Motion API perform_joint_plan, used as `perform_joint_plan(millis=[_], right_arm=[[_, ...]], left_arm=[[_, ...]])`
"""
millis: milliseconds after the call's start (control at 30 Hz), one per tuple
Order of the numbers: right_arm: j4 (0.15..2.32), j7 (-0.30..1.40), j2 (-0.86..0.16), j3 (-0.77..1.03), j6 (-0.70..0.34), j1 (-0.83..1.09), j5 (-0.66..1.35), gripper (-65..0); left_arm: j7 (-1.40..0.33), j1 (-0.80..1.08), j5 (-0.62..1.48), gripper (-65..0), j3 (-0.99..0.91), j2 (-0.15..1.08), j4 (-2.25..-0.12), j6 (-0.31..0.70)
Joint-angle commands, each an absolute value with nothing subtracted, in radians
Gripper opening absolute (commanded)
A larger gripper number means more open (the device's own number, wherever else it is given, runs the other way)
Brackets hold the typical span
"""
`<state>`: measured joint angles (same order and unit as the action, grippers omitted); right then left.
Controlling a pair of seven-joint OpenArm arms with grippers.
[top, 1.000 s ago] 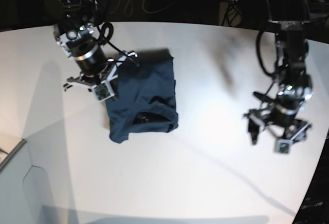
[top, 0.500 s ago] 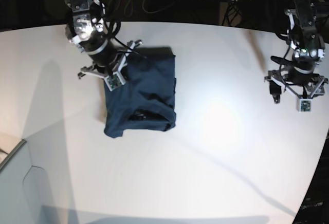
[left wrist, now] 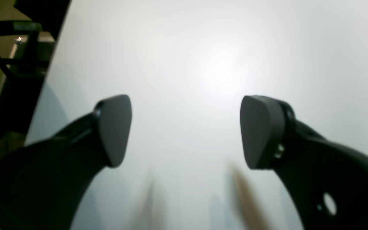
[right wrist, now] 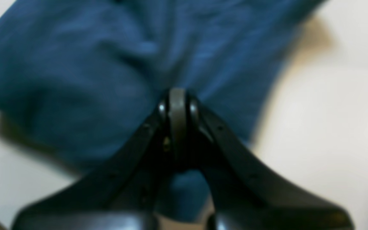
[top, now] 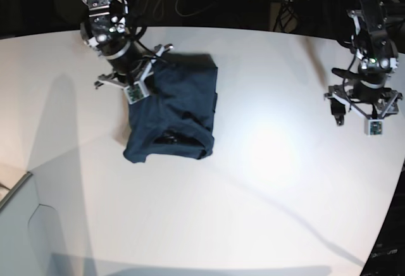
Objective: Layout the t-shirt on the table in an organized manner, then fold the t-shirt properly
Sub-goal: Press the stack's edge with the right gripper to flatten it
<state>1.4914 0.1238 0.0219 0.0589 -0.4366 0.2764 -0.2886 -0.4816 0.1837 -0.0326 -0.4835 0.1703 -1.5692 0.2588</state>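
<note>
Because the white bench (top: pixel 266 181) is far wider than the garment, the dark navy t-shirt (top: pixel 174 114) takes up only a small patch toward its far edge on the right arm's side, lying as a compact, roughly rectangular bundle that looks already folded over on itself. The right tool (right wrist: pixel 177 105) sits over the shirt's far edge with its jaws clenched together, probably to press or drag the cloth, though whether any fabric is pinched between them cannot be told. The left tool (left wrist: pixel 184 131) hangs well apart over bare bench, jaws spread wide and empty, apparently parked clear of the work.
</note>
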Motion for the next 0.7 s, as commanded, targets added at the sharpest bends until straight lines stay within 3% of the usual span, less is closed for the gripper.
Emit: perform_joint_plan(millis=[0, 300, 467, 667], right_arm=[[1.543, 0.068, 0.022, 0.065, -0.44, 0.283, -0.277, -65.0], [1.684, 0.008, 0.073, -0.035, -0.44, 0.326, -0.275, -65.0], [1.573, 0.008, 0.085, -0.145, -0.437, 0.323, -0.277, -65.0], [1.399, 0.001, 0.088, -0.157, -0.435, 0.285, -0.277, -65.0]], left_arm=[[-0.461, 0.179, -0.028, -13.8, -0.49, 0.18, -1.584, 0.254], [-0.461, 0.228, -0.028, -13.8, -0.492, 0.151, -1.59, 0.254], [-0.461, 0.263, -0.028, -13.8, -0.568, 0.096, -1.59, 0.254], [-0.463, 0.28, -0.028, -14.0, -0.71, 0.038, -1.549, 0.255]])
